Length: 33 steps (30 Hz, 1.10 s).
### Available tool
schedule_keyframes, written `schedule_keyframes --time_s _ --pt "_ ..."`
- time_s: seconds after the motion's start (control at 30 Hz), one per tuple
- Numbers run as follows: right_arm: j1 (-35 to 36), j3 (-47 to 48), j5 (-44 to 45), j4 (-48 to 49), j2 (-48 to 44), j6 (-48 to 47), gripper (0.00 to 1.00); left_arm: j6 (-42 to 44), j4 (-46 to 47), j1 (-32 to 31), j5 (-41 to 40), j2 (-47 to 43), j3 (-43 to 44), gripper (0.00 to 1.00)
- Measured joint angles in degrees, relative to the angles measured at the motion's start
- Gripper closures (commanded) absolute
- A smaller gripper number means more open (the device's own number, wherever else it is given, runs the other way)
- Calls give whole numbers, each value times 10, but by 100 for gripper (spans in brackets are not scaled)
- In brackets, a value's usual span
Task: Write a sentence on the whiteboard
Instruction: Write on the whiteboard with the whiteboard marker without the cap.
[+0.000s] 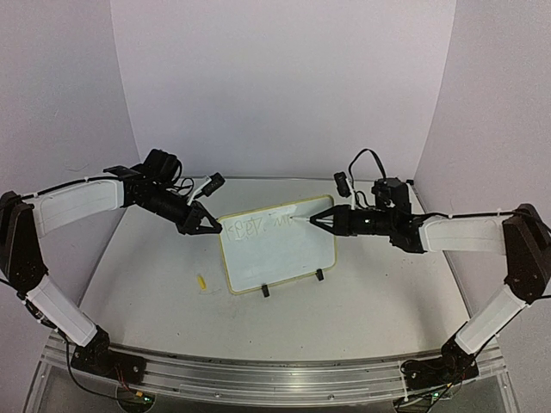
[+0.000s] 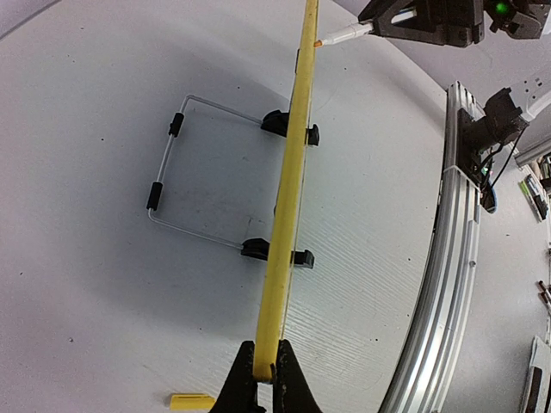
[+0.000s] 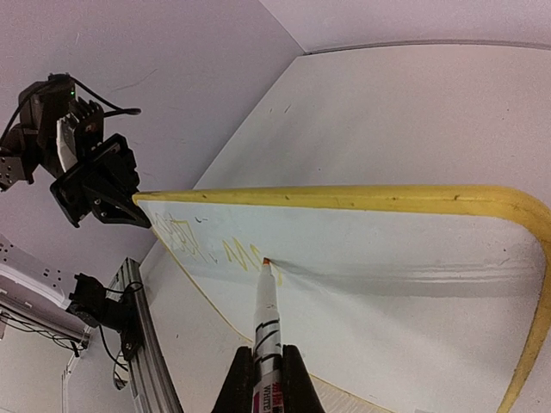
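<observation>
The whiteboard [image 1: 284, 258] is looking light and tippy; the left tool [image 1: 215, 229] is pinching its rim, the right tool [image 1: 312, 221] is gripping a pen [image 3: 267, 310].

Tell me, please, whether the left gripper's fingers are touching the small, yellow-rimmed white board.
Touching. The left wrist view shows the left gripper with fingers clamped on the yellow-rimmed whiteboard.

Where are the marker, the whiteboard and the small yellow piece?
marker [image 3: 265, 317]: right wrist view, mid barrel.
whiteboard [image 1: 284, 255]: top external view, bare face.
small yellow piece [image 1: 201, 281]: top external view, its middle.
</observation>
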Motion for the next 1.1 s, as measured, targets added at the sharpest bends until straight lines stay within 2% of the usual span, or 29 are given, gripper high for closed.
schedule_keyframes --time_s 0.5,0.8,1.1 --pt "0 3 -6 2 3 -1 100 0 0 0 2 3 0 100" --pt "0 -3 10 14 -51 3 100 0 0 -2 2 3 0 100" --pt "0 -5 25 14 -33 2 100 1 0 -2 2 3 0 100"
